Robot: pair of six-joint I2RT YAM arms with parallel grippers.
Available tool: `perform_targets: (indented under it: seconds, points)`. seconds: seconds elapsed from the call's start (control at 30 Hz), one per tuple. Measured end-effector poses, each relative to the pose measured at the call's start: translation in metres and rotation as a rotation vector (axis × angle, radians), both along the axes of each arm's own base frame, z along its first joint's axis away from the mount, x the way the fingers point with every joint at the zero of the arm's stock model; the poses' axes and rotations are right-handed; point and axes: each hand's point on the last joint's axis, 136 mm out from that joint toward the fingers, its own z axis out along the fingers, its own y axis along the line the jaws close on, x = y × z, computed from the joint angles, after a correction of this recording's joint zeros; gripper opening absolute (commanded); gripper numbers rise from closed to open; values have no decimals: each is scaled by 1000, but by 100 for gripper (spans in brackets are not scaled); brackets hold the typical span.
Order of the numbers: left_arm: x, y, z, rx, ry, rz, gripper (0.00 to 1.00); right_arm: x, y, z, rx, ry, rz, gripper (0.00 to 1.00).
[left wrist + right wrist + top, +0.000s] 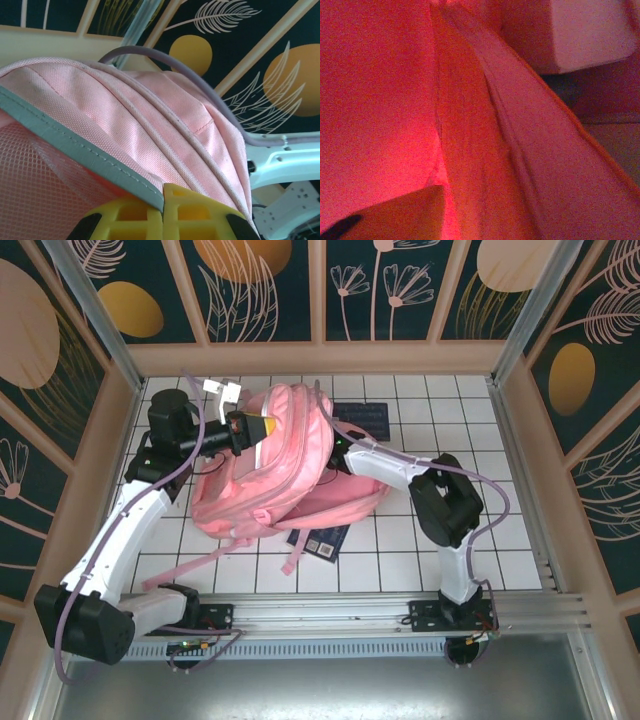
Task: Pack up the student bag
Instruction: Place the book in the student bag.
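The student bag (270,455), a big pink backpack, lies in the middle of the white tiled table with its straps trailing toward the front. My left gripper (262,427) holds it up by its edge. In the left wrist view the yellow fingers (164,192) are shut on the bag's grey trim (75,145), with pink fabric (150,115) above them. My right arm (390,462) reaches into the bag from the right, and its gripper is hidden inside. The right wrist view is red-lit bag lining (470,150), with one finger (395,215) far to the lower left and a gap beside it.
A dark blue book (320,538) pokes out from under the bag's front edge, and another dark book (362,418) lies behind the bag. A whitish box (585,32) sits inside the bag. Patterned walls enclose the table.
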Motion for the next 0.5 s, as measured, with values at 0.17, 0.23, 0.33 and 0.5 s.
perform_targets:
  seconds: [0.17,0.23,0.33,0.5]
  points:
    - [8,9,-5,63,-41,77,0,15,-29,26,17,-88,-87,70]
    - [9,14,-5,86,-64,113,0,20,-46,42,28,-124,-122,85]
    - [11,20,-4,113,-86,162,0,25,-71,70,59,-199,-163,87]
    - [24,41,-12,183,-93,322,0,33,-112,94,50,-301,-270,82]
